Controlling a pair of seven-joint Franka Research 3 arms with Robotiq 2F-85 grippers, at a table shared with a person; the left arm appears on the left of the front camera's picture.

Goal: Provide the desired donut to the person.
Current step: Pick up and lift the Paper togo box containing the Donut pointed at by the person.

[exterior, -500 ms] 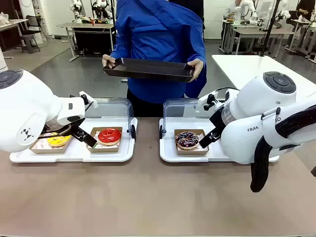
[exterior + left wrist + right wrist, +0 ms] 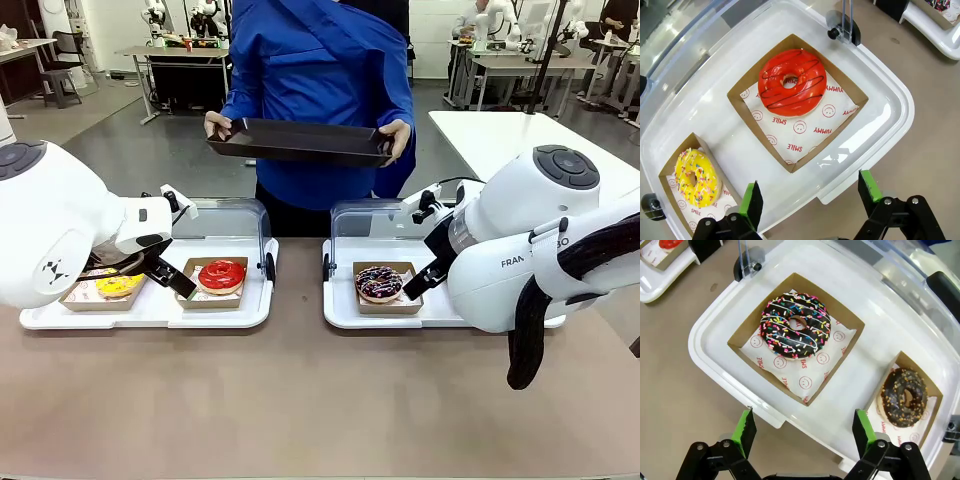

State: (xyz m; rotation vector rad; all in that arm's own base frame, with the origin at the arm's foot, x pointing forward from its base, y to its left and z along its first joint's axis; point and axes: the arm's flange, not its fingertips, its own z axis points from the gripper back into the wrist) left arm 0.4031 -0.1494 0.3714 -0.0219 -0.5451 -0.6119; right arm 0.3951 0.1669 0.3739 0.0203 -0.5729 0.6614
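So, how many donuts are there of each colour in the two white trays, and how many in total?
Red: 1, the red donut with dark stripes
Yellow: 1, the yellow donut with sprinkles
Chocolate brown: 2, the rainbow-sprinkled donut and the orange-sprinkled donut
Total: 4 donuts

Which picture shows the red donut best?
The left wrist view: it looks down on the whole red donut, stripes and all. The front view shows it small and side-on; the right wrist view catches a sliver in a corner.
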